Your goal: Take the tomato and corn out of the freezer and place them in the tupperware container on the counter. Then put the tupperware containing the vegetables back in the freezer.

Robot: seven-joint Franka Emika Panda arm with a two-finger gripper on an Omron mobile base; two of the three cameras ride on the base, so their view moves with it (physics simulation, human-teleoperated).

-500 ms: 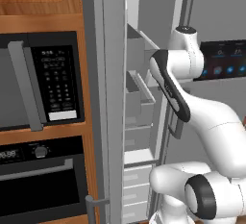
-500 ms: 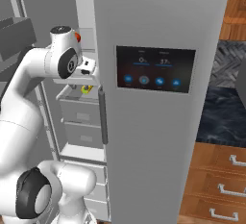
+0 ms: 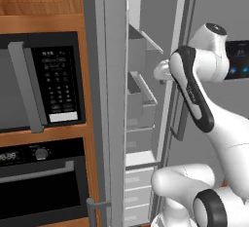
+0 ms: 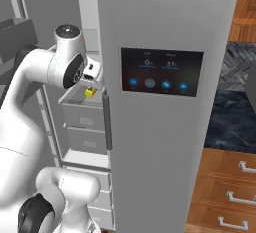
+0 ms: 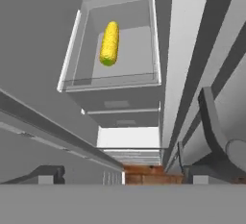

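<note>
One yellow corn (image 5: 109,43) is seen lying alone in an open freezer (image 4: 80,107) bin, well below the gripper (image 5: 122,175), whose jaws are spread wide and empty. If the descent is misaligned, the bin's rim could be struck or the corn rolled away.

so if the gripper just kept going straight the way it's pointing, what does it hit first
Most likely the bin's front. The open gripper looks down into an open grey freezer bin where the cob lies, well above the view's centre, which falls on the bin's front instead. Nothing appears in between, though depth is hard to judge.
</note>
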